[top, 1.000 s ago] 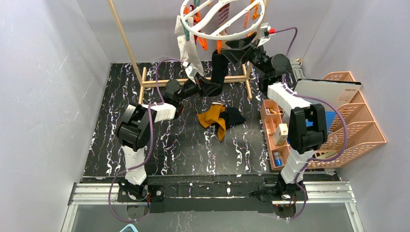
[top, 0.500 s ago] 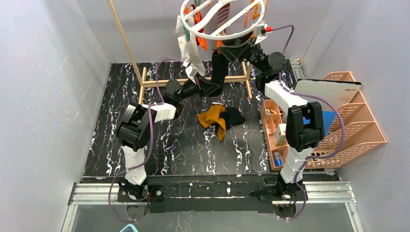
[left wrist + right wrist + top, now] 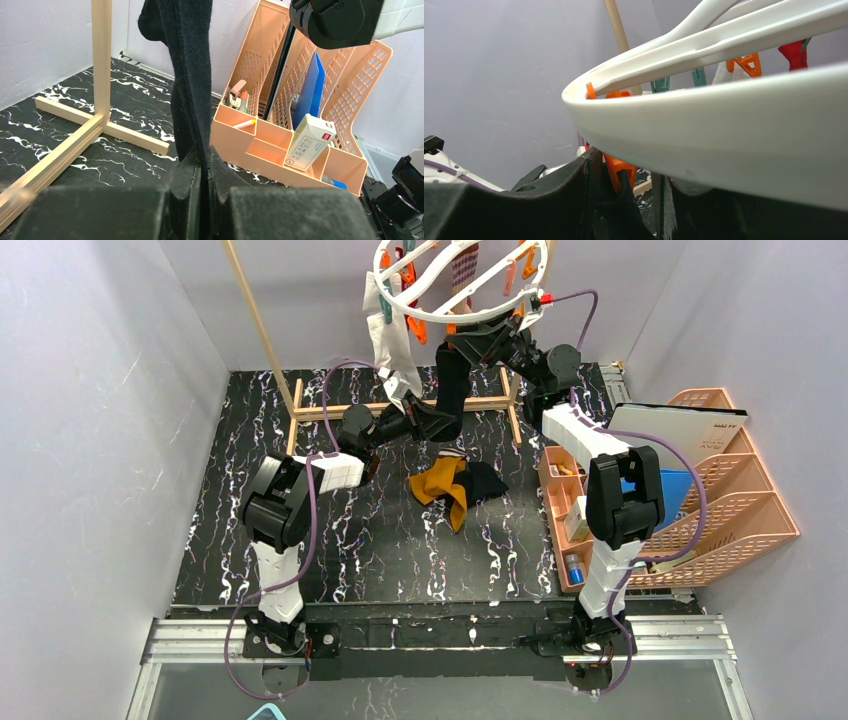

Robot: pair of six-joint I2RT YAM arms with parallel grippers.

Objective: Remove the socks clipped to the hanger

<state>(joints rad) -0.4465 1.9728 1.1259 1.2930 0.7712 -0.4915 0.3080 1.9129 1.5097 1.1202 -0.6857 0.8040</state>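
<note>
Unclipping of the black sock (image 3: 449, 375) looks to be the step in hand. It hangs from the hanger (image 3: 452, 316) above the far edge of the counter (image 3: 330, 550), and its lower end is clamped tight in the left pincer (image 3: 204, 162). The right pincer (image 3: 626, 172) is up under the white ring, its jaws either side of an orange clothespin (image 3: 614, 165) — whether they press it yet I cannot tell. The next move, as I judge it, is to squeeze that pin open while the left draws the sock down and away. A mustard sock (image 3: 438, 485) lies mid-counter; a white sock (image 3: 388, 340) hangs clipped at the ring's left.
</note>
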